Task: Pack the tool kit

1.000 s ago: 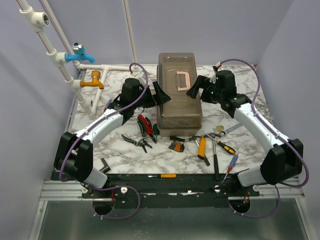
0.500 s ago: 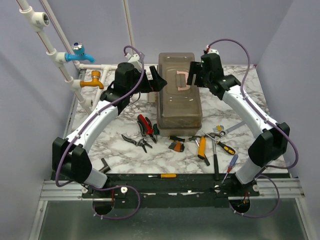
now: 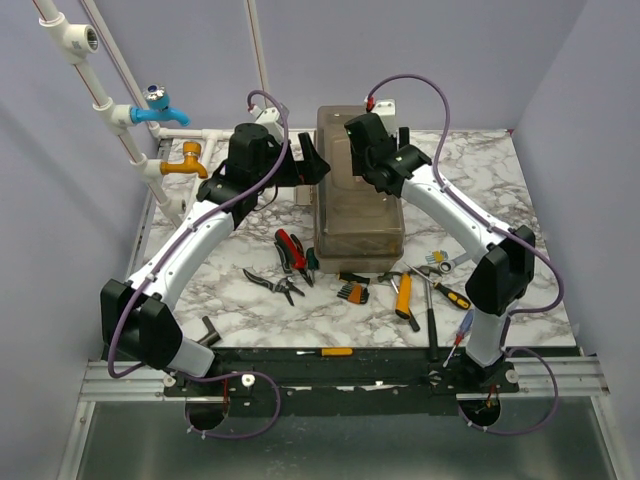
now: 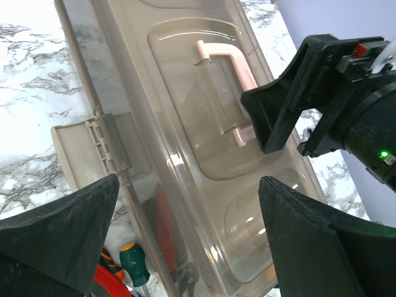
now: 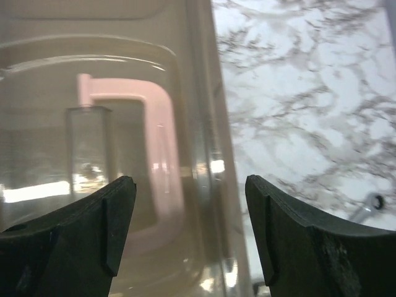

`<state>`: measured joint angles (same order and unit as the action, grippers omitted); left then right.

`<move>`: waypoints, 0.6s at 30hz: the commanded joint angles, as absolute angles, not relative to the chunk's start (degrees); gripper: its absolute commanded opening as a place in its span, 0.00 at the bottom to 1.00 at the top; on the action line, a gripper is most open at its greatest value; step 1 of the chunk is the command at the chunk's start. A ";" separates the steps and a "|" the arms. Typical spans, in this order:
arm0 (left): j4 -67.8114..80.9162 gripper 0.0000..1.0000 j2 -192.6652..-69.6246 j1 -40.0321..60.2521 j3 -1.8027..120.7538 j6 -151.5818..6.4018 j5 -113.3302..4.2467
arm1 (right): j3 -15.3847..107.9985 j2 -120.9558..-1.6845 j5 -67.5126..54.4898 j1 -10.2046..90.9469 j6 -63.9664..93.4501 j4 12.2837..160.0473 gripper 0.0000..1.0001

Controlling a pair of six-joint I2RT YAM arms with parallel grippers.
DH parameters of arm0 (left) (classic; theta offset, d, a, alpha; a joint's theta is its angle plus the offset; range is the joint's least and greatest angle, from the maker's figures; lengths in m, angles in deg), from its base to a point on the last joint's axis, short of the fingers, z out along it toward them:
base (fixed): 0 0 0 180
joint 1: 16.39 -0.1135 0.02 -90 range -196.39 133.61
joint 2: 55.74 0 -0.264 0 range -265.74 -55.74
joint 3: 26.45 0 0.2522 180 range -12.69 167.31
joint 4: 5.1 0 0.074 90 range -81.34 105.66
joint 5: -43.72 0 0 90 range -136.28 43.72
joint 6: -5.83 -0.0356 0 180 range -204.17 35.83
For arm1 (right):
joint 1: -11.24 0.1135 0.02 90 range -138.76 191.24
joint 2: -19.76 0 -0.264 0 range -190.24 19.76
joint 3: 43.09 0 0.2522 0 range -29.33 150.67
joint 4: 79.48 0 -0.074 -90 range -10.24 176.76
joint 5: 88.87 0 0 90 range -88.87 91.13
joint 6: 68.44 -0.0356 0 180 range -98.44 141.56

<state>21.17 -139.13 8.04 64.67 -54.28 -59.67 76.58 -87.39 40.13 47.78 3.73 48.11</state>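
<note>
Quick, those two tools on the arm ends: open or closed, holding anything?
Left tool: open, holding nothing.
Right tool: open over the pink handle, holding nothing.

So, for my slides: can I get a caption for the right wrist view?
Right tool, open, hovers over the pink handle on the smoky toolbox lid.

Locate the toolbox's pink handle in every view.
Top external: not visible, covered by the right gripper.
Left wrist: pink handle upper centre.
Right wrist: left of centre, above the fingertips' gap.
Shared landmark: the smoky lid, in all three.
</note>
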 commanded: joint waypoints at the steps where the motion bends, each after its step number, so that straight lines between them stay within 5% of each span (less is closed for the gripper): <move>1: 23.94 0.98 -137.28 9.89 67.31 -56.83 -55.16 | 77.14 -91.41 51.64 47.54 6.29 40.91 0.79; 18: 26.15 0.98 -141.44 10.77 72.93 -55.05 -58.00 | 80.75 -86.08 55.59 50.72 18.70 52.52 0.77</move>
